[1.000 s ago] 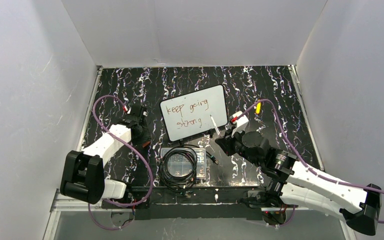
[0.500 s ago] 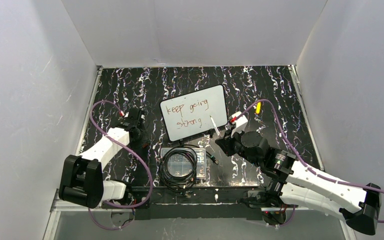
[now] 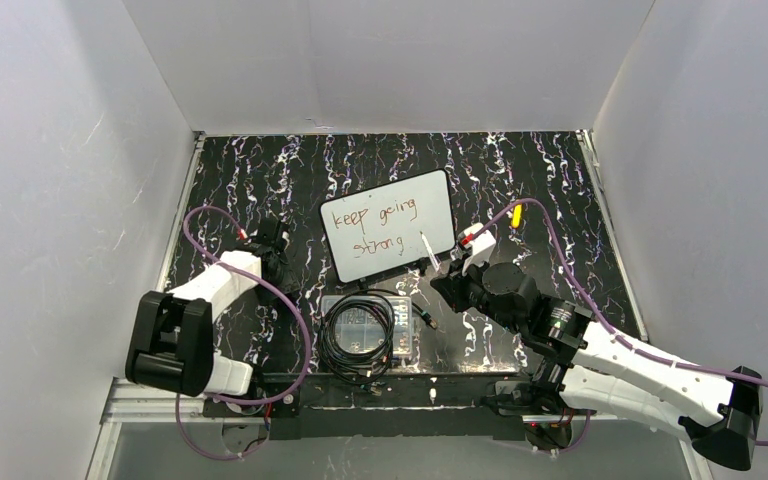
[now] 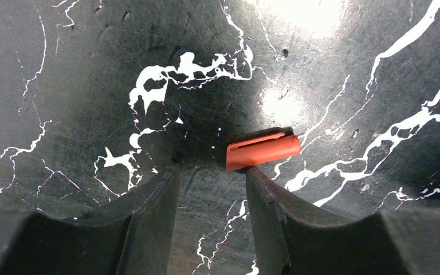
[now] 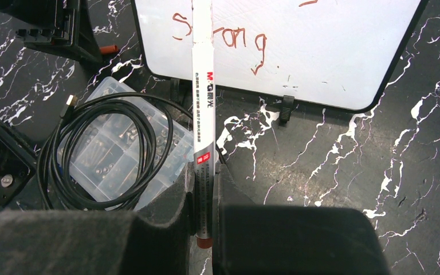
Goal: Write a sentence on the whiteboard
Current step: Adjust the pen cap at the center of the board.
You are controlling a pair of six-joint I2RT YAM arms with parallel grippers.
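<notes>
Reaching past the cable-topped box (image 5: 100, 154) toward the whiteboard (image 3: 435, 205), clamping a marker (image 5: 203, 103) in the right gripper (image 5: 204, 189); holding the left gripper (image 4: 212, 172) parted beside an orange cap (image 4: 262, 151).

The right wrist view's top edge cuts the tip off the marker (image 5: 203, 103), the far part off the whiteboard (image 5: 332, 63) and nearly all the upper line off the sentence (image 5: 235, 37); the marker hides one letter.
</notes>
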